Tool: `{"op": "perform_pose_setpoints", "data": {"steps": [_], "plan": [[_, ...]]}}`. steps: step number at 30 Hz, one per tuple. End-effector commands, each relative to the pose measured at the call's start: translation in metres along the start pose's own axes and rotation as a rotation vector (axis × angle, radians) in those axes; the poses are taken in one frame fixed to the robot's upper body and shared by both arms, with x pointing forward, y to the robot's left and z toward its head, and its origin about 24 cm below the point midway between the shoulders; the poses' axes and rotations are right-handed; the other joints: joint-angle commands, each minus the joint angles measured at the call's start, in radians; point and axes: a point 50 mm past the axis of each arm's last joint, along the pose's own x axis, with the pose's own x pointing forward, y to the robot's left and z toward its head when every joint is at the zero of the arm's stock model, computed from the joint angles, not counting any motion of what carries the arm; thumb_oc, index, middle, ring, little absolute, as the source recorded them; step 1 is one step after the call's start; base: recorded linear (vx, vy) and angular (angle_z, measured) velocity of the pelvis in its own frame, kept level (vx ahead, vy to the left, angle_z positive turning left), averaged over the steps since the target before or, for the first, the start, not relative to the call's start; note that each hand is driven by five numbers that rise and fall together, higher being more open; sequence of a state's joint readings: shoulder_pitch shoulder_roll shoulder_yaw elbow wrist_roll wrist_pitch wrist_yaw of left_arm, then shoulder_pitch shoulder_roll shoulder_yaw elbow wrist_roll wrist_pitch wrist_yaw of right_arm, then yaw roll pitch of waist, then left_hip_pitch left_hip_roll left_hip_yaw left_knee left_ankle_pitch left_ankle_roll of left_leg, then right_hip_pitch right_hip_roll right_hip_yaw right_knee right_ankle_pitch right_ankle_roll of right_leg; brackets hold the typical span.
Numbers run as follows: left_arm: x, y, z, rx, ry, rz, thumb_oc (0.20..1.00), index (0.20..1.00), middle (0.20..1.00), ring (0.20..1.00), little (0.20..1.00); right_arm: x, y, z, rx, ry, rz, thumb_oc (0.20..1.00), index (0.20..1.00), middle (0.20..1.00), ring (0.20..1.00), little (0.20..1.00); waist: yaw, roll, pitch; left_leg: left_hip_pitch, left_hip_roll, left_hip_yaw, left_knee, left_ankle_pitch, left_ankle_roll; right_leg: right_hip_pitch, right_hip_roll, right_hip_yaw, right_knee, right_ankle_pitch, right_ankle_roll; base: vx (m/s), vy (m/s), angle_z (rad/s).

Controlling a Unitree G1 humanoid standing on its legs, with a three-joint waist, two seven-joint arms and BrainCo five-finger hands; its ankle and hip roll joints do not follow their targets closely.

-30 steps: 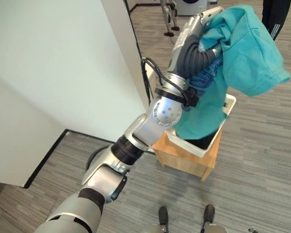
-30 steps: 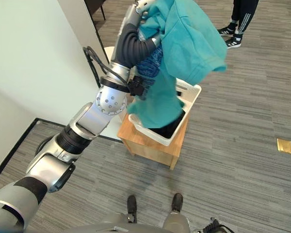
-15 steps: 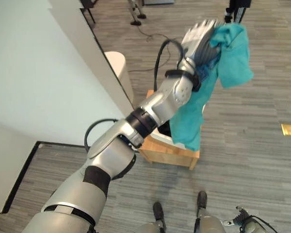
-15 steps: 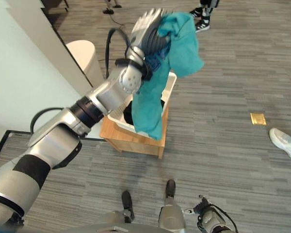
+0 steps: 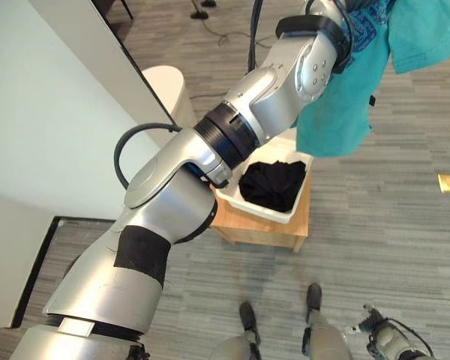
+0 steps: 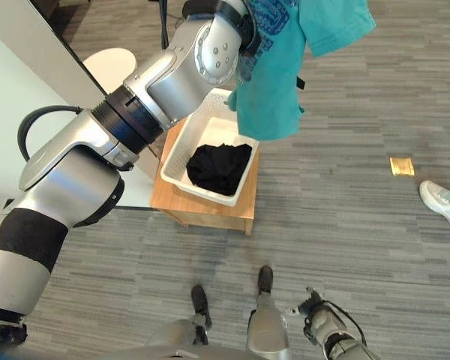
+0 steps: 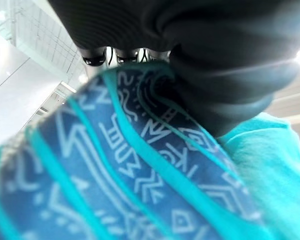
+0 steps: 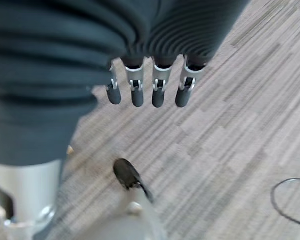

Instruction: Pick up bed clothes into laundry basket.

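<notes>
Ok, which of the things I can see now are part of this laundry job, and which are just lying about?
Part of the job:
- teal shirt, hanging from the raised left hand
- white laundry basket on the wooden stand
- black garment already in the basket

Just lying about:
- small yellow square on the floor
- a person's shoe
- round white bin
- right hand, idle

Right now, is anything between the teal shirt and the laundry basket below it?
Nothing visible is. The teal shirt hangs from the left hand above the white basket, which holds only a black garment.
</notes>
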State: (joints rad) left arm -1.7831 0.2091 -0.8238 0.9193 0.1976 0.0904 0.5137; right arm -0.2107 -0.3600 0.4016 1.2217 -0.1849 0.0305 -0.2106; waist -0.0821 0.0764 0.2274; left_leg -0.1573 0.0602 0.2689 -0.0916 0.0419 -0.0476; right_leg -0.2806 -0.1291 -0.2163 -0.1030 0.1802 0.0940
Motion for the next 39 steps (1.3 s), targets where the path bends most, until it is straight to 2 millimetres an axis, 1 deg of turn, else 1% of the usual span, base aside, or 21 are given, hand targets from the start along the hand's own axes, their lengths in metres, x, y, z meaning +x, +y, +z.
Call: {"op": "perform_pose_setpoints", "data": {"steps": [1,6,8,12,15,18,20,21,23,24,25,26,27,29,31,32,33,34,36,37,39], "plan": [[0.037,0.074,-0.004,0.086,0.049,0.211,0.200,0.200,0.200,0.200,0.200,-0.003,-0.001,-0.017,-0.008,0.035,-0.021,1.000,1.000,1.000,1.000,1.000,-0.005,-0.014,0.047,-0.013,0.065,-0.041,0.004,-0.016,-0.040,0.112,-0.046,-0.041,0.016,-0.124,0.113,0.00,0.009,-0.36],[0.043,0.089,-0.007,0.166,0.049,0.226,0.200,0.200,0.200,0.200,0.200,-0.004,0.002,-0.022,-0.018,0.037,-0.010,1.000,1.000,1.000,1.000,1.000,-0.015,-0.033,0.070,-0.031,0.066,-0.044,0.004,-0.014,-0.041,0.094,-0.052,-0.047,0.016,-0.118,0.115,0.01,0.034,-0.11],[0.045,0.095,-0.010,0.235,0.058,0.224,0.200,0.200,0.200,0.200,0.200,-0.002,-0.006,-0.017,-0.010,0.032,-0.029,1.000,1.000,1.000,1.000,1.000,-0.026,-0.046,0.078,-0.050,0.067,-0.047,0.004,-0.011,-0.042,0.074,-0.056,-0.051,0.016,-0.109,0.117,0.00,0.050,-0.03],[0.044,0.109,-0.029,0.321,0.118,0.242,0.200,0.200,0.200,0.200,0.200,0.001,-0.010,-0.005,-0.007,-0.007,-0.047,1.000,1.000,1.000,1.000,1.000,-0.037,-0.068,0.089,-0.069,0.072,-0.033,0.004,-0.008,-0.042,0.048,-0.053,-0.038,0.016,-0.097,0.120,-0.01,0.041,-0.01],[0.042,0.102,-0.031,0.347,0.108,0.212,0.200,0.200,0.200,0.200,0.200,0.000,-0.005,-0.006,-0.006,-0.014,-0.037,1.000,1.000,1.000,1.000,1.000,-0.038,-0.076,0.101,-0.073,0.072,-0.035,0.004,-0.007,-0.042,0.045,-0.056,-0.041,0.016,-0.092,0.120,-0.01,0.013,0.02],[0.032,0.075,-0.040,0.345,0.118,0.132,0.200,0.200,0.200,0.200,0.200,-0.001,-0.004,-0.008,-0.006,-0.013,-0.032,1.000,1.000,1.000,1.000,1.000,-0.034,-0.082,0.111,-0.078,0.071,-0.045,0.004,-0.005,-0.039,0.045,-0.059,-0.050,0.016,-0.092,0.118,-0.02,0.002,0.07],[0.020,0.043,-0.042,0.317,0.121,0.053,0.200,0.200,0.200,0.200,0.200,-0.001,-0.002,-0.007,-0.005,-0.019,-0.027,1.000,1.000,1.000,1.000,1.000,-0.031,-0.085,0.121,-0.076,0.069,-0.049,0.004,-0.006,-0.037,0.048,-0.061,-0.053,0.016,-0.092,0.116,-0.01,0.004,0.02],[0.020,0.043,-0.042,0.317,0.122,0.053,0.200,0.200,0.200,0.200,0.200,-0.001,-0.002,-0.007,-0.005,-0.019,-0.027,1.000,1.000,1.000,1.000,1.000,-0.031,-0.085,0.120,-0.076,0.069,-0.049,0.004,-0.006,-0.037,0.048,-0.061,-0.053,0.016,-0.093,0.116,0.00,0.000,0.00],[-0.003,0.000,-0.048,0.255,0.156,-0.052,0.200,0.200,0.200,0.200,0.200,-0.001,-0.001,-0.005,0.002,-0.025,-0.030,1.000,1.000,1.000,1.000,1.000,-0.024,-0.090,0.131,-0.078,0.069,-0.053,0.004,-0.004,-0.036,0.052,-0.062,-0.058,0.016,-0.094,0.114,-0.03,-0.010,0.00],[-0.024,-0.039,-0.041,0.204,0.162,-0.157,0.200,0.200,0.200,0.200,0.200,-0.002,0.001,-0.003,0.007,-0.030,-0.023,1.000,1.000,1.000,1.000,1.000,-0.016,-0.099,0.138,-0.082,0.068,-0.059,0.004,-0.002,-0.036,0.054,-0.063,-0.065,0.016,-0.095,0.111,-0.06,-0.028,0.00],[-0.042,-0.062,-0.041,0.165,0.183,-0.223,0.200,0.200,0.200,0.200,0.200,-0.001,0.002,0.000,0.018,-0.040,-0.019,1.000,1.000,1.000,1.000,1.000,-0.011,-0.104,0.145,-0.084,0.068,-0.062,0.004,-0.001,-0.036,0.055,-0.063,-0.068,0.016,-0.094,0.110,-0.08,-0.053,0.02],[-0.070,-0.094,-0.039,0.116,0.213,-0.312,0.200,0.200,0.200,0.200,0.200,-0.002,0.005,0.002,0.020,-0.047,-0.011,1.000,1.000,1.000,1.000,1.000,-0.007,-0.116,0.151,-0.092,0.069,-0.068,0.004,0.002,-0.036,0.053,-0.063,-0.072,0.016,-0.096,0.105,-0.05,-0.030,0.05],[-0.070,-0.094,-0.039,0.116,0.213,-0.312,0.200,0.200,0.200,0.200,0.200,-0.002,0.005,0.002,0.020,-0.047,-0.011,1.000,1.000,1.000,1.000,1.000,-0.007,-0.117,0.151,-0.092,0.069,-0.068,0.004,0.002,-0.036,0.053,-0.063,-0.072,0.016,-0.096,0.105,-0.05,-0.041,0.06],[-0.096,-0.116,-0.041,0.098,0.246,-0.376,0.200,0.200,0.200,0.200,0.200,-0.004,0.011,0.002,0.025,-0.055,-0.002,1.000,1.000,1.000,1.000,1.000,-0.008,-0.133,0.156,-0.097,0.072,-0.070,0.004,0.004,-0.037,0.049,-0.061,-0.071,0.016,-0.094,0.104,-0.04,-0.033,0.06],[-0.110,-0.127,-0.040,0.101,0.256,-0.407,0.200,0.200,0.200,0.200,0.200,-0.005,0.016,0.001,0.023,-0.062,0.005,1.000,1.000,1.000,1.000,1.000,-0.010,-0.145,0.164,-0.099,0.074,-0.068,0.004,0.005,-0.038,0.047,-0.060,-0.072,0.016,-0.090,0.103,-0.04,-0.029,0.05],[-0.116,-0.131,-0.041,0.104,0.261,-0.423,0.451,0.451,0.451,0.451,0.451,-0.007,0.019,0.000,0.021,-0.063,0.012,1.000,1.000,1.000,1.000,1.000,-0.010,-0.150,0.166,-0.100,0.075,-0.068,0.004,0.005,-0.038,0.045,-0.060,-0.071,0.016,-0.089,0.102,-0.04,-0.016,0.06],[-0.122,-0.135,-0.042,0.123,0.261,-0.443,0.862,0.862,0.862,0.862,0.862,-0.008,0.022,-0.002,0.025,-0.064,0.017,1.000,1.000,1.000,1.000,1.000,-0.012,-0.154,0.169,-0.102,0.075,-0.067,0.004,0.005,-0.038,0.043,-0.059,-0.070,0.016,-0.089,0.103,-0.05,-0.015,0.07],[-0.130,-0.138,-0.049,0.176,0.263,-0.460,1.000,1.000,1.000,1.000,1.000,-0.007,0.022,0.003,0.041,-0.082,0.011,1.000,1.000,1.000,1.000,1.000,-0.013,-0.159,0.172,-0.102,0.077,-0.065,0.004,0.006,-0.038,0.041,-0.058,-0.067,0.016,-0.087,0.104,-0.05,-0.012,0.04],[-0.127,-0.135,-0.053,0.204,0.267,-0.447,1.000,1.000,1.000,1.000,1.000,-0.007,0.021,0.008,0.059,-0.097,0.010,1.000,1.000,1.000,1.000,1.000,-0.013,-0.163,0.174,-0.101,0.078,-0.062,0.004,0.005,-0.038,0.038,-0.056,-0.064,0.016,-0.086,0.104,-0.04,-0.008,0.00],[-0.127,-0.134,-0.055,0.206,0.273,-0.443,0.796,0.796,0.796,0.796,0.796,-0.008,0.024,0.008,0.059,-0.101,0.014,1.000,1.000,1.000,1.000,1.000,-0.013,-0.162,0.174,-0.100,0.078,-0.061,0.004,0.005,-0.038,0.038,-0.056,-0.063,0.016,-0.086,0.104,-0.03,-0.004,-0.02],[-0.126,-0.132,-0.056,0.204,0.278,-0.433,0.915,0.915,0.915,0.915,0.915,-0.008,0.025,0.008,0.059,-0.102,0.020,1.000,1.000,1.000,1.000,1.000,-0.013,-0.163,0.174,-0.099,0.079,-0.061,0.004,0.005,-0.038,0.038,-0.056,-0.062,0.016,-0.085,0.104,-0.01,-0.008,-0.02]]}}
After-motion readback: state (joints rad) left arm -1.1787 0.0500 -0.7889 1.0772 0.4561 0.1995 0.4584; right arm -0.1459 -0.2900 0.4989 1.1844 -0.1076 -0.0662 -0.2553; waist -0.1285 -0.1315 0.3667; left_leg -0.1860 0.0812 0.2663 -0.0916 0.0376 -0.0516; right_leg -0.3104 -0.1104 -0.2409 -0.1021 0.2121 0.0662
